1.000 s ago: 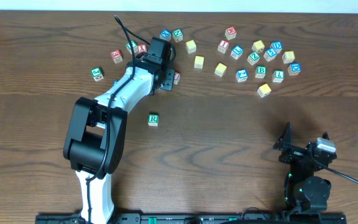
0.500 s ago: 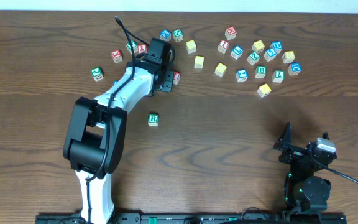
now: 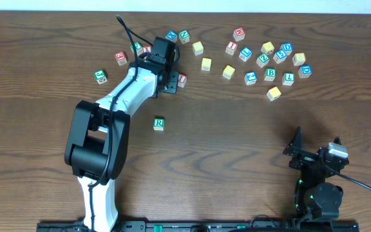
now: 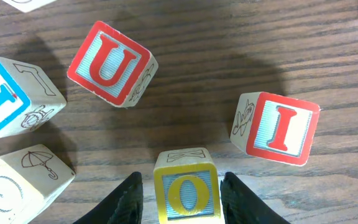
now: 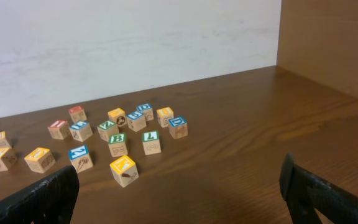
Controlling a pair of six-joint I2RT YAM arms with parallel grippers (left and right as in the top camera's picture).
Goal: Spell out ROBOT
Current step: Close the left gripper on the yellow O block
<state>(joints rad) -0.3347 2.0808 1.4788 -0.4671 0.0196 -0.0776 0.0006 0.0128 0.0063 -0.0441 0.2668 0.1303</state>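
Observation:
A yellow O cube (image 4: 187, 190) sits between the fingers of my left gripper (image 4: 182, 200), which is part open around it; the arm hides this cube from overhead. My left gripper (image 3: 166, 67) hangs left of the middle of the table between the red U cube (image 4: 109, 62) and the red I cube (image 4: 280, 127). The green R cube (image 3: 158, 124) lies alone nearer the middle. The green B cube (image 3: 270, 73) sits in the far right cluster, also seen as the B cube (image 5: 117, 140). Plain yellow cubes (image 3: 206, 64) lie at the back. My right gripper (image 3: 315, 145) rests open at the front right, holding nothing.
Several other letter cubes (image 3: 286, 48) crowd the back right. A red cube (image 3: 120, 57) and a green cube (image 3: 100, 76) lie left of the left arm. A blue-lettered cube (image 4: 2, 96) and an umbrella-marked cube (image 4: 23, 180) sit close by the left fingers.
The left wrist has shifted slightly toward the back left, uncovering more of the red I cube. The right arm has not moved.

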